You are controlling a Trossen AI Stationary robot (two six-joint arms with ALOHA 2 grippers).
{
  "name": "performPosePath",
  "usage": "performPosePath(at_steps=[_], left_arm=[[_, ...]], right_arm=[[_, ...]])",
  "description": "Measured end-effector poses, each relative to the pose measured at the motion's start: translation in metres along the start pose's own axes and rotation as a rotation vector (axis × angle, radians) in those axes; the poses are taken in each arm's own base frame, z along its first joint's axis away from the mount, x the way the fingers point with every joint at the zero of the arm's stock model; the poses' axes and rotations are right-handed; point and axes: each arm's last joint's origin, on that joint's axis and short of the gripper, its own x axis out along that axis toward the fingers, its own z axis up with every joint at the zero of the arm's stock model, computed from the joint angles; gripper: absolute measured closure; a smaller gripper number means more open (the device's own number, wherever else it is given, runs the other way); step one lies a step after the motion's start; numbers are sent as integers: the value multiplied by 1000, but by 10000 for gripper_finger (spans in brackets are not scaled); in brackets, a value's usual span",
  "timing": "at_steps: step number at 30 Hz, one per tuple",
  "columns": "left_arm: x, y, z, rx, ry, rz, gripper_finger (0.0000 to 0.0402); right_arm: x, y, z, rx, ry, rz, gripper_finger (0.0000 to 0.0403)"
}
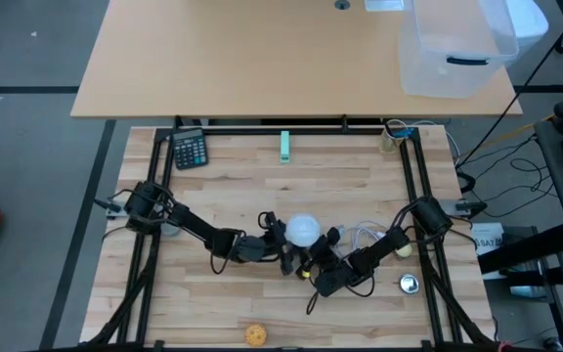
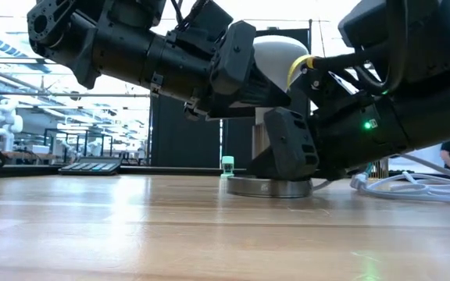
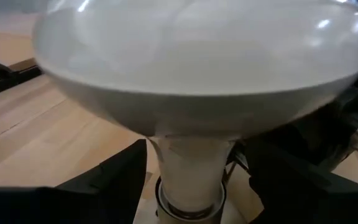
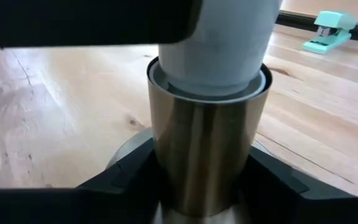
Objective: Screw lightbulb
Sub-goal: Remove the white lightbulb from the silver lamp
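1. The left gripper (image 3: 191, 180) sits at lower centre of the high view, its fingers spread wide on either side of the lightbulb's (image 3: 197, 81) neck. In the left wrist view a gap shows between each dark finger and the white neck, so it grips nothing.

2. The right gripper (image 4: 201, 171) comes in from the lower right of the high view and is closed part-way around the metal socket (image 4: 204, 143), a finger pressed to each side of the brushed cylinder, holding it steady.

3. The lightbulb stands upright at lower centre of the high view, its base seated in the socket. Its globe rises above the left fingers and its neck runs down between them. The socket stands on a round grey base (image 2: 269, 186) on the wooden table (image 1: 262, 186).

4. Risk: I cannot tell how deep the threads have caught. With the left fingers off the neck, a bulb that is only started could tilt or cross-thread if they close again off-centre.

5. Risk: the two grippers are crowded close at the bulb. A turn of the left wrist could knock the right fingers and shift the socket.

6. Farther out, a calculator (image 1: 190, 150) lies at upper left of the table and a green stapler (image 1: 284, 146) at upper centre, both well apart from the work.
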Motion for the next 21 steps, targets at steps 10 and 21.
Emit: performPosePath(at_steps=[10, 21], left_arm=[[-17, 4, 8, 69, 5, 4, 125], [-47, 16, -7, 109, 36, -201, 125]], right_arm=[[-4, 1, -2, -10, 6, 9, 224], [-4, 1, -2, -9, 4, 14, 223]])
